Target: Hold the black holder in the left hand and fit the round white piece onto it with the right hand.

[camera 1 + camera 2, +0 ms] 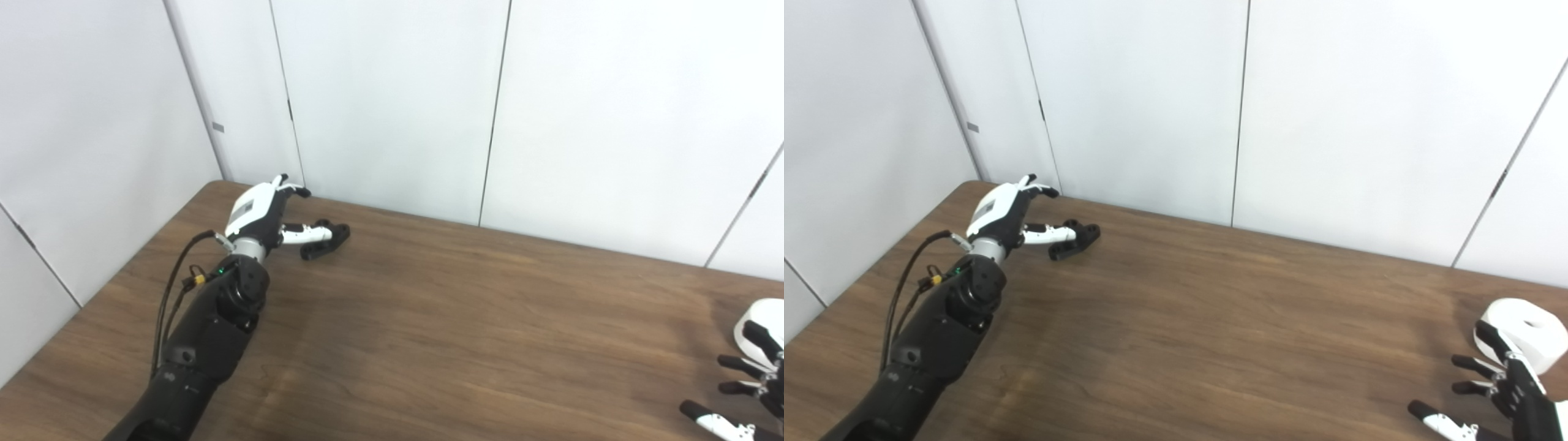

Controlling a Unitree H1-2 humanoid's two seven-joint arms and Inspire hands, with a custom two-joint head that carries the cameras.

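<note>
Right robot hand (1497, 392) open beside white piece (1528, 331); left robot hand (260, 211) open touching black holder (327, 239).

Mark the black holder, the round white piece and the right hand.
black holder (1077, 239): right eye view, middle of its body.
round white piece (1528, 331): right eye view, top face beside the hole.
right hand (1510, 383): right eye view, middle of the hand.

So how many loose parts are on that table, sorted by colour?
Black: 1, the black holder, lying at the left hand.
White: 1, the round white piece, just beyond the right hand.
Total: 2
</note>
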